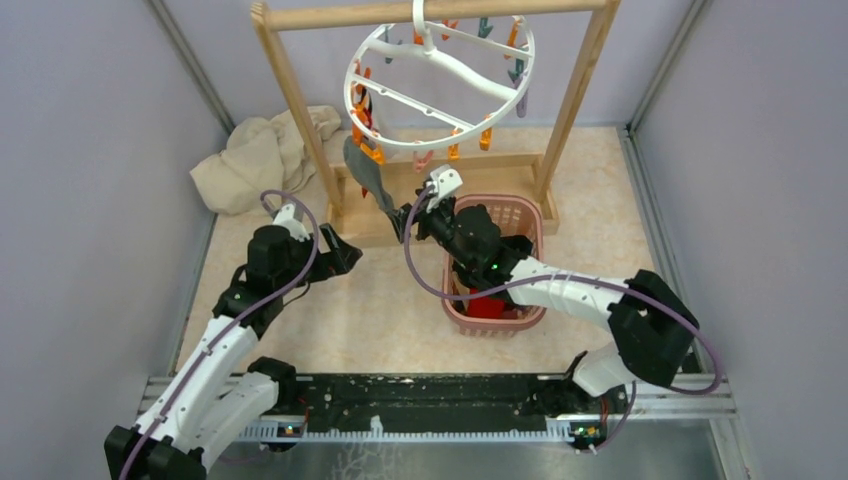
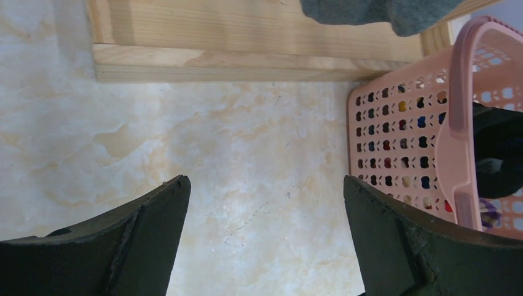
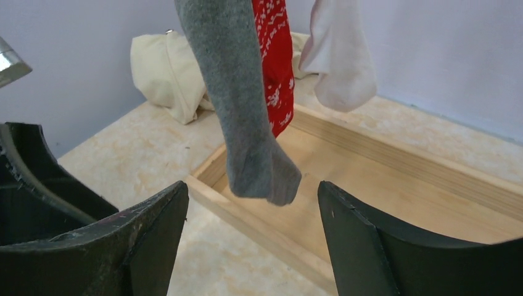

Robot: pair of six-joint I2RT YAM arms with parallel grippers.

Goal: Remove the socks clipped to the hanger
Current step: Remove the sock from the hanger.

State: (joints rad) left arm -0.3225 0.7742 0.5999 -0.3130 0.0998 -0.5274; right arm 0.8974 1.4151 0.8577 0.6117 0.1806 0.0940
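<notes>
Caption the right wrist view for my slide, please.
Open right pincer faces hanging grey sock; red sock and white sock behind.

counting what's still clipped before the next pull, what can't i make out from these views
Top view: how many socks hang on the hanger; besides the grey sock, too small among the clips.
Right wrist view: the clips holding the grey sock, red sock and white sock; cut off by the top edge.
Basket contents: the right arm covers most from above; left wrist view shows only coloured specks through the lattice and some black and purple cloth through the open top.
</notes>
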